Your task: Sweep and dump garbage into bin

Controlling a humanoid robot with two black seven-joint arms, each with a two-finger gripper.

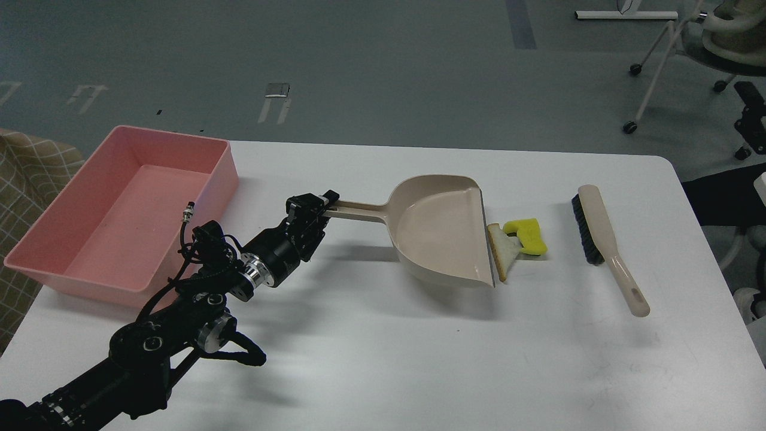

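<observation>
My left gripper (317, 211) is shut on the handle of the beige dustpan (440, 230), which rests near the table's middle with its mouth facing right. A piece of bread (500, 248) lies tilted against the dustpan's front lip. A yellow crumpled piece (528, 234) touches the bread's right side. The beige hand brush (604, 238) with black bristles lies free on the table to the right. The pink bin (125, 209) stands at the table's left. My right gripper is partly in view at the right edge.
The white table (389, 359) reaches its right edge just past the brush. An office chair (706, 36) stands on the floor at the back right. A checked cloth (24, 173) lies left of the bin.
</observation>
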